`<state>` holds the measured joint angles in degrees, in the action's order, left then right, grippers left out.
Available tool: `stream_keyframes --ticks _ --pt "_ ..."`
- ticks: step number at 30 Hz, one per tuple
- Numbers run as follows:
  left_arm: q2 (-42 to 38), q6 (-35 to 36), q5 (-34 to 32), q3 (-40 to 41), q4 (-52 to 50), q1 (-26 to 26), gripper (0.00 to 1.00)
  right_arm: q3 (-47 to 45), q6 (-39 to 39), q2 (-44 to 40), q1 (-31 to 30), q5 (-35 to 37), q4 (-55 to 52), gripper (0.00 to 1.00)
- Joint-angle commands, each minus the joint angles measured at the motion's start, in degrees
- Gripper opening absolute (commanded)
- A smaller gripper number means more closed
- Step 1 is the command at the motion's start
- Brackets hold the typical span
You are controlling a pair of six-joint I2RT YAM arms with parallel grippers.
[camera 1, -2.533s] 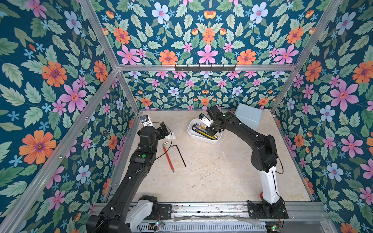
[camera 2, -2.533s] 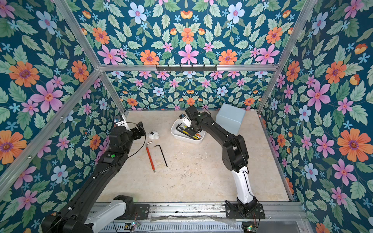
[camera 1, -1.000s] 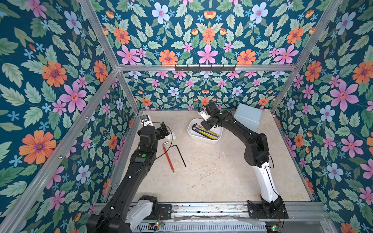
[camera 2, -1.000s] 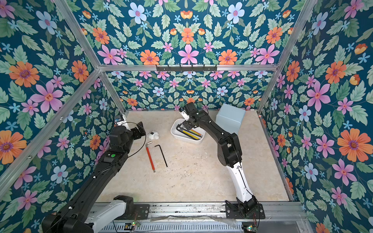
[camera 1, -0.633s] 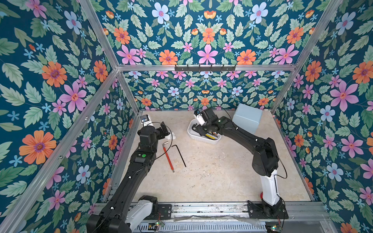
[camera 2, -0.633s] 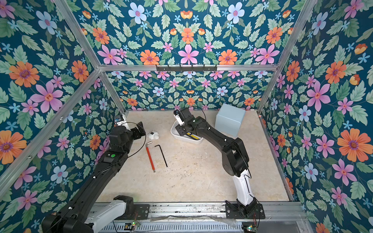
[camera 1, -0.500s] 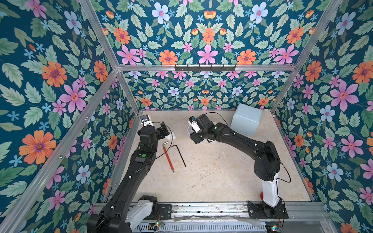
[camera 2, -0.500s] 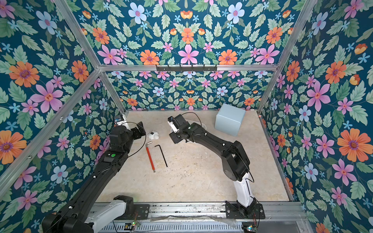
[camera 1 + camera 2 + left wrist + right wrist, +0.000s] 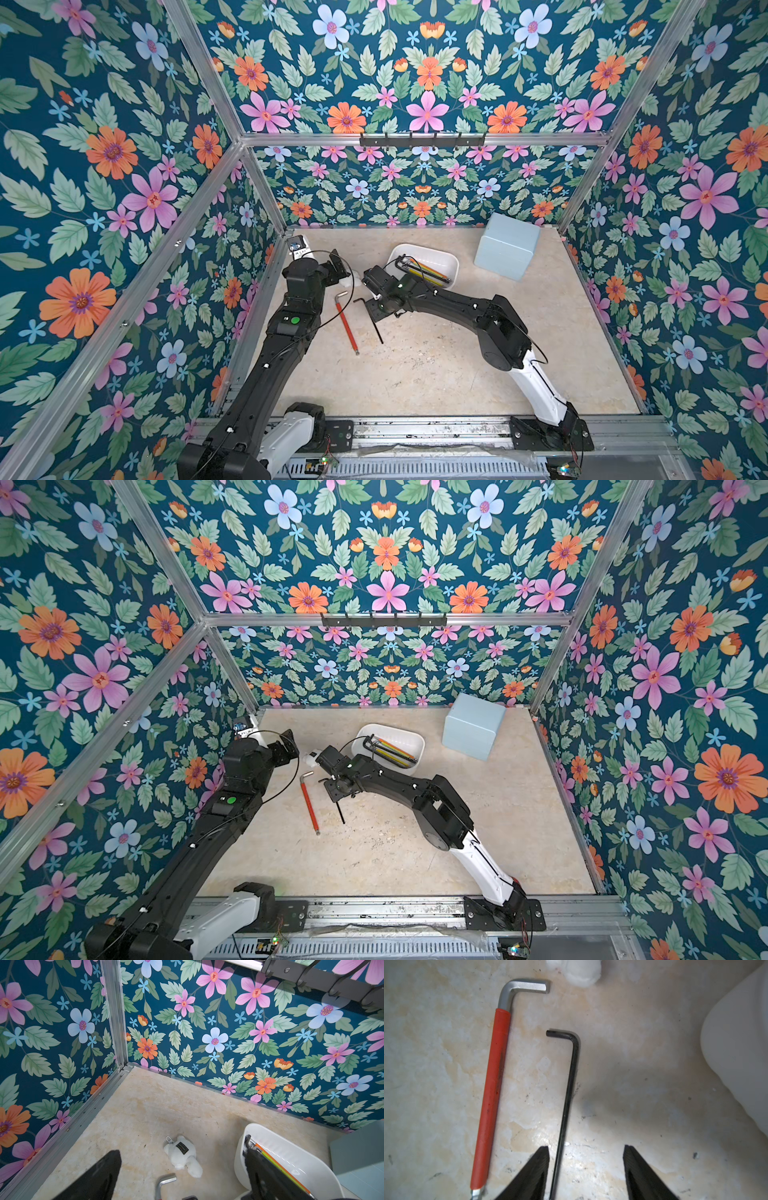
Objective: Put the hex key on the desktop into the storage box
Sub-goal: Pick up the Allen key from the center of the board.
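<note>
desktop [image 9: 643, 1064] – two hex keys [image 9: 491, 1095]

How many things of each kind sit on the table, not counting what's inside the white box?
Hex keys: 2, the red key and the black key
Boxes: 2, the white box and the blue box
Plush toys: 1, the plush toy
Total: 5
</note>
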<state>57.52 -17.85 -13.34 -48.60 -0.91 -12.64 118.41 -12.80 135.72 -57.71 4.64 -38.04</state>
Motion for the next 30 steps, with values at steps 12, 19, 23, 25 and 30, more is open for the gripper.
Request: stream_keyframes --ticks 12,19,23,25,30 --pt "-0.43 0.09 -0.06 0.47 0.99 0.16 0.99 12.07 -5.03 9.75 -2.53 0.57 -12.95 0.56" --pt "-0.43 -0.08 0.25 0.43 0.95 0.16 1.00 13.39 -5.84 10.86 -3.28 2.09 -14.40 0.51" --pt "-0.65 -0.49 0.45 0.59 0.96 0.16 1.00 13.87 -5.82 11.74 -3.81 3.02 -15.95 0.46" --pt "-0.66 -0.51 0.47 0.67 0.94 0.17 0.99 13.87 -6.01 12.09 -4.08 2.56 -16.55 0.42" --pt "-1.00 -0.46 0.25 0.66 0.91 0.16 0.99 13.74 -6.49 12.72 -5.12 3.33 -18.06 0.34"
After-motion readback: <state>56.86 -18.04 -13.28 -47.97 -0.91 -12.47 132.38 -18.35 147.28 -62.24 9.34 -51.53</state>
